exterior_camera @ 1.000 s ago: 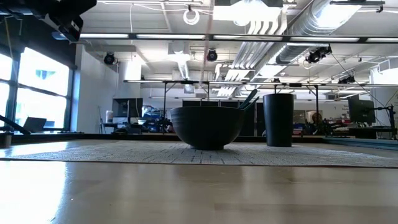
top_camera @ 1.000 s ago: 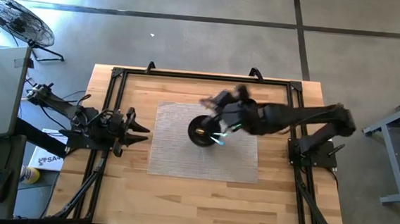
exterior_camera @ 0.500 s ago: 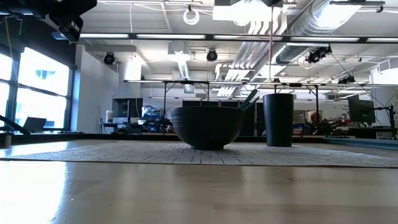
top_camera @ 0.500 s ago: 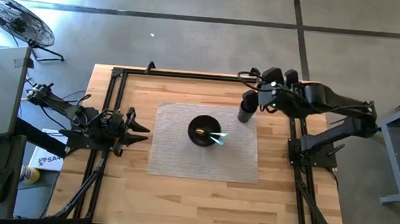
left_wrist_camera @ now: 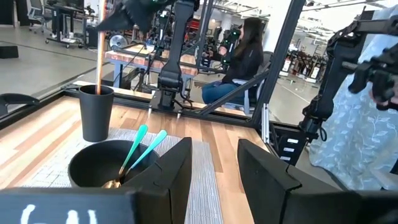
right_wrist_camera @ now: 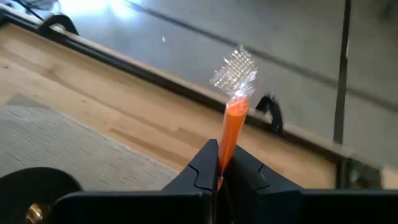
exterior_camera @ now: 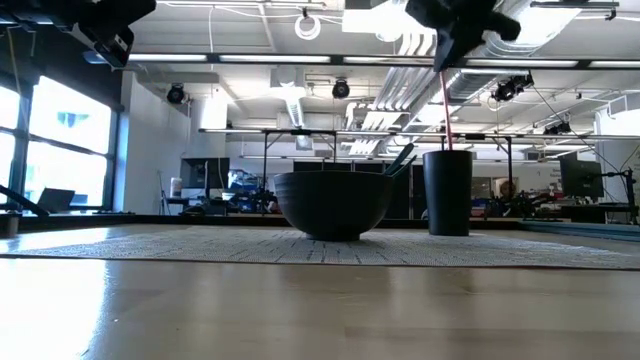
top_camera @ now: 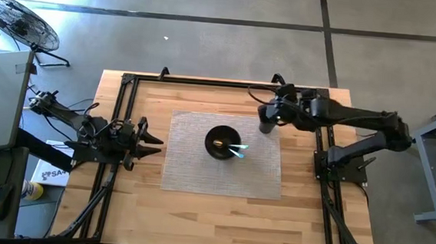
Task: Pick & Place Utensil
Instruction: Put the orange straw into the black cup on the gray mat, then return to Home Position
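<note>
My right gripper point(top_camera: 273, 110) is shut on an orange-handled utensil point(exterior_camera: 443, 110) above a tall black cup point(top_camera: 266, 126) at the mat's far right corner. The handle runs straight down from the gripper into the cup's mouth point(exterior_camera: 447, 152); its lower end is hidden by the cup wall. A black bowl point(top_camera: 223, 143) on the woven mat point(top_camera: 199, 174) holds two teal utensils point(top_camera: 238, 149), which lean on its rim. My left gripper point(left_wrist_camera: 214, 169) is open and empty at the table's left side point(top_camera: 152, 140). My right gripper pinches the orange handle point(right_wrist_camera: 225, 149) between its two fingers point(right_wrist_camera: 202, 167). A clear, bristly head point(right_wrist_camera: 235, 70) shows past the fingertips in the right wrist view. The gripper comes from above the cup. The utensil stands upright, its lower part inside the cup.
A black metal frame point(top_camera: 205, 83) runs round the wooden table top. In the left wrist view a seated person point(left_wrist_camera: 239, 59) shows beyond the table's far side. Bare mat lies in front of the bowl.
My right gripper, shut on the orange utensil, has gone from over the bowl toward the table's far right, to above the cup. It has then come down, and the utensil's lower end now stands in the cup.
</note>
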Motion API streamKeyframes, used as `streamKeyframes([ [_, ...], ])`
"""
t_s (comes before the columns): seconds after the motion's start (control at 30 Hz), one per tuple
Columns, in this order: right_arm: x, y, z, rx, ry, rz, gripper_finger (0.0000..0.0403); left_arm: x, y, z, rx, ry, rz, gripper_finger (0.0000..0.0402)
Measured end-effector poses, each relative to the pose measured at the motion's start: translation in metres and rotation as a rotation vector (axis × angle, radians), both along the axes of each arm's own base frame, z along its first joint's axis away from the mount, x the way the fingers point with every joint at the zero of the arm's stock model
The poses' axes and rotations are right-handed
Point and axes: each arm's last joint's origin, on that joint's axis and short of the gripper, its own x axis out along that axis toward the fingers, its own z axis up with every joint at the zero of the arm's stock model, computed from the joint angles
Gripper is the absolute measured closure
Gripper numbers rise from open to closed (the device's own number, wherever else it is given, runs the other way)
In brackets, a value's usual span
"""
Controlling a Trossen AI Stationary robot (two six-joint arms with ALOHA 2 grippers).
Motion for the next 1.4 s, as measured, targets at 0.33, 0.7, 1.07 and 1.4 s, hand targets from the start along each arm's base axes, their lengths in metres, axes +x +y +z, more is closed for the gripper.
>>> streamKeyframes([
  [0.33,-0.001,-0.012,-0.02,0.109,0.033,0.019,0.0319,0.0,0.0,-0.001,0.003,0.007,0.0,0.0273],
  [0.7,-0.017,0.004,0.027,-0.038,-0.036,0.196,0.0253,0.0,0.0,-0.001,0.058,0.003,0.007,0.0273],
  [1.07,-0.042,0.061,0.009,-0.141,-0.226,0.505,0.029,0.002,-0.001,-0.011,0.164,-0.032,0.024,0.0273],
  [1.4,-0.045,0.084,-0.051,-0.213,-0.457,0.859,0.0297,0.004,0.001,-0.026,0.259,-0.056,0.106,0.0273],
])
